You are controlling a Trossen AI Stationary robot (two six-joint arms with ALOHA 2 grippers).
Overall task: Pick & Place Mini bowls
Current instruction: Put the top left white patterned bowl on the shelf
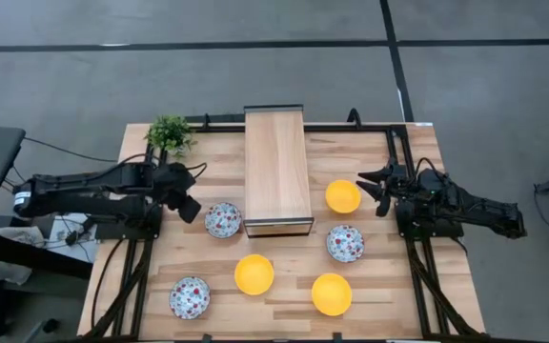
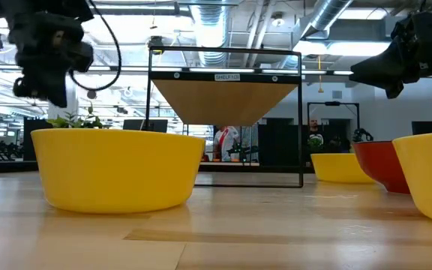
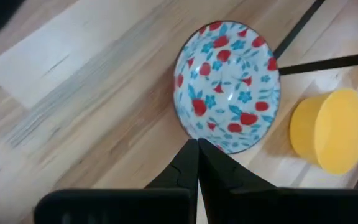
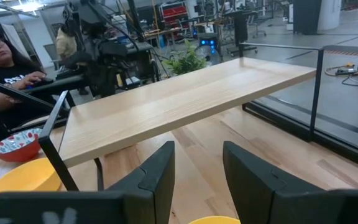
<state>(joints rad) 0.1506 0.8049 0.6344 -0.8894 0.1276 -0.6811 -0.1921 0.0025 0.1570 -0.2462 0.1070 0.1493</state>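
High view: six mini bowls on the wooden table (image 1: 112,286), all same size, 3 plain yellow, 3 white w/ red-and-blue floral speckle. Floral bowl (image 1: 223,219) sits just left of the raised wooden shelf (image 1: 277,170), near its front corner; 2nd floral bowl (image 1: 345,244) right of shelf front; 3rd floral bowl (image 1: 190,297) near table's front-left. Yellow bowl (image 1: 343,196) just right of shelf, 2nd yellow bowl (image 1: 254,274) in front of shelf, 3rd yellow bowl (image 1: 332,293) front-right. Left gripper (image 1: 191,205) hangs just left of the first floral bowl; in left wrist view its fingers (image 3: 188,171) are pressed together, holding nothing, tips over the bowl's rim. Right gripper (image 1: 377,189) near the right-hand yellow bowl, fingers (image 4: 160,171) parted w/ a moderate gap, empty. Small plant (image 1: 170,133) at back-left corner. Bare wood along front edge between bowls.
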